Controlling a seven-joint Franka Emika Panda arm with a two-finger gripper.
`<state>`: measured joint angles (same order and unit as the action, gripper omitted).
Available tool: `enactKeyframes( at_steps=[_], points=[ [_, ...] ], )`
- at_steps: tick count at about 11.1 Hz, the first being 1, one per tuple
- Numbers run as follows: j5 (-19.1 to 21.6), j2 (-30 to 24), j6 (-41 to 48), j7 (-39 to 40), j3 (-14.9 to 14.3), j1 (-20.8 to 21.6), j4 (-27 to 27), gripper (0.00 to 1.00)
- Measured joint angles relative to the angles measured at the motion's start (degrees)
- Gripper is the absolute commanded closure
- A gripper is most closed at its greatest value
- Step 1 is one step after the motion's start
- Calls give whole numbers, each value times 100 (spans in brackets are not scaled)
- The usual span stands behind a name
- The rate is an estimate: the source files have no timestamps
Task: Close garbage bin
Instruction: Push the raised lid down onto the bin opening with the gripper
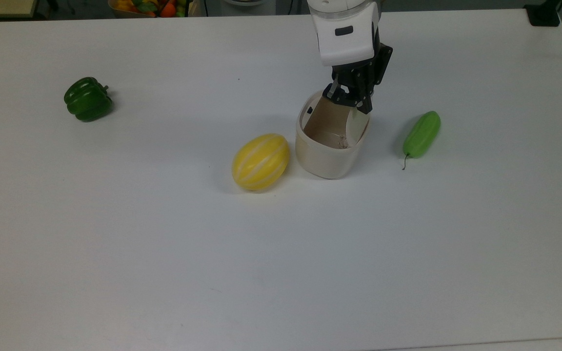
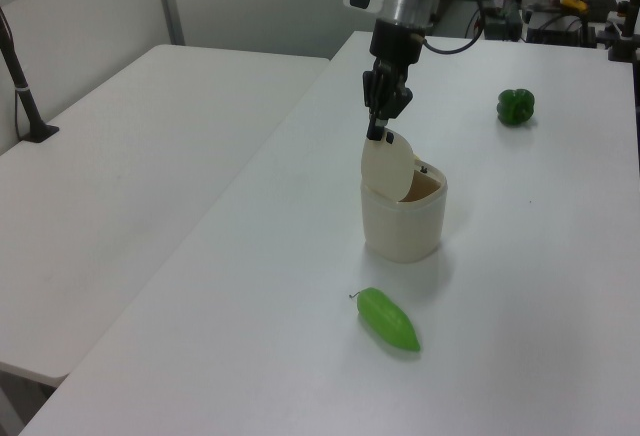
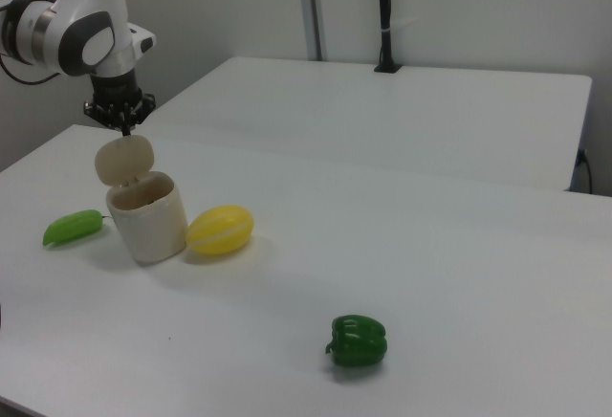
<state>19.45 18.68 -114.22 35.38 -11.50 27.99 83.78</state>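
Observation:
The cream-beige garbage bin [image 1: 327, 158] stands mid-table with its lid [image 1: 357, 127] hinged up almost upright, so the brown inside shows. In the left view the bin [image 2: 403, 224] has its lid [image 2: 387, 164] raised on the left view's left side. My gripper [image 1: 354, 101] points down right at the lid's top edge, its black fingers together with nothing between them. The left view puts the gripper [image 2: 378, 132] tip against the top of the lid, and in the right view the gripper [image 3: 124, 128] sits just above the lid [image 3: 124, 160] of the bin [image 3: 149, 218].
A yellow striped melon [image 1: 260, 161] lies close to the bin on the top view's left. A light green cucumber [image 1: 422, 133] lies on the top view's right. A green bell pepper [image 1: 88, 99] sits far off. A basket of produce [image 1: 149, 7] is past the table's far edge.

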Motion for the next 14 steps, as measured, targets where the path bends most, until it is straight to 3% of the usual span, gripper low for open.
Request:
enactKeyframes(
  at_steps=[4, 14],
  points=[
    [-617, -4, 700, 37, -18, -59, -8, 100],
    [-910, 119, 1094, 147, -42, -262, 289, 100]
  ],
)
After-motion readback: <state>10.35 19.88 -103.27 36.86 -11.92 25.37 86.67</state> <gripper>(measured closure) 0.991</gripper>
